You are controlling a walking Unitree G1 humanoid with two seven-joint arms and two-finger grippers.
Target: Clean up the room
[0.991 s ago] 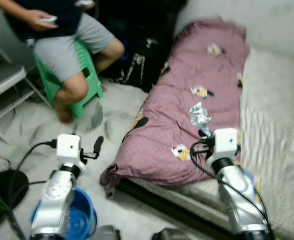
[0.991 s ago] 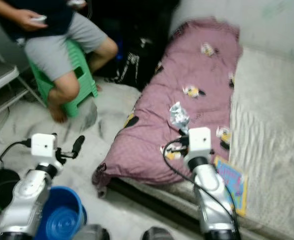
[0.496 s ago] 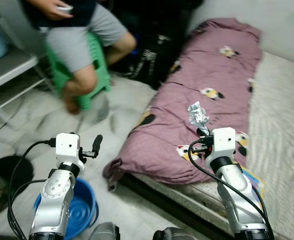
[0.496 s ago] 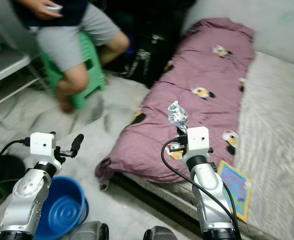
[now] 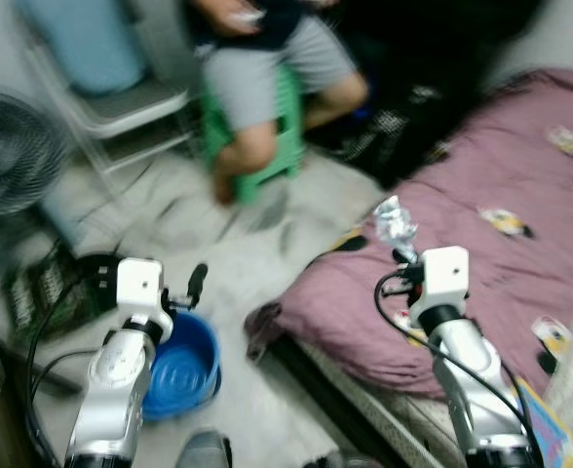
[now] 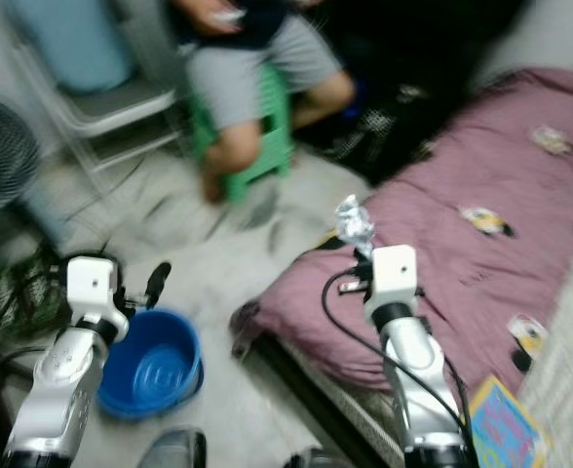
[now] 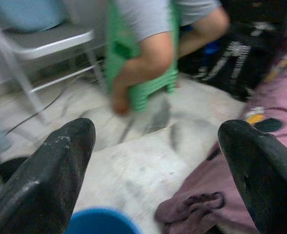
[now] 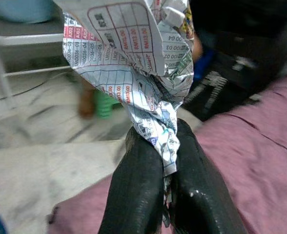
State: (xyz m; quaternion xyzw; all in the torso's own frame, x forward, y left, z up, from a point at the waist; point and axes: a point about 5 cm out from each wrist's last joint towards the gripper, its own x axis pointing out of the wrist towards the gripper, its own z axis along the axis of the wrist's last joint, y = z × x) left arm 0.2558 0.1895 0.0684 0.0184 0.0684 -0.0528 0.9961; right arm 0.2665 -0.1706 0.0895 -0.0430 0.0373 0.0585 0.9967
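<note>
My right gripper (image 8: 164, 146) is shut on a crumpled sheet of printed paper (image 8: 136, 58), held up over the corner of the purple quilt (image 5: 491, 283). From the head camera the crumpled paper (image 5: 396, 224) sticks up above the right wrist. My left gripper (image 7: 158, 146) is open with nothing between its fingers, held above the floor beside a blue plastic basin (image 5: 181, 366). The basin (image 6: 155, 363) stands on the floor to the left of the bed.
A person sits on a green stool (image 5: 257, 132) ahead. A white folding chair (image 5: 121, 107) and a fan (image 5: 14, 166) stand at the left, cables and a dark base (image 5: 62, 292) lie near the basin. A colourful booklet (image 6: 506, 429) lies on the mattress.
The whole view has swung to the left, bringing the fan and chair into sight. Both arms keep their pose; the right gripper still grips the paper.
</note>
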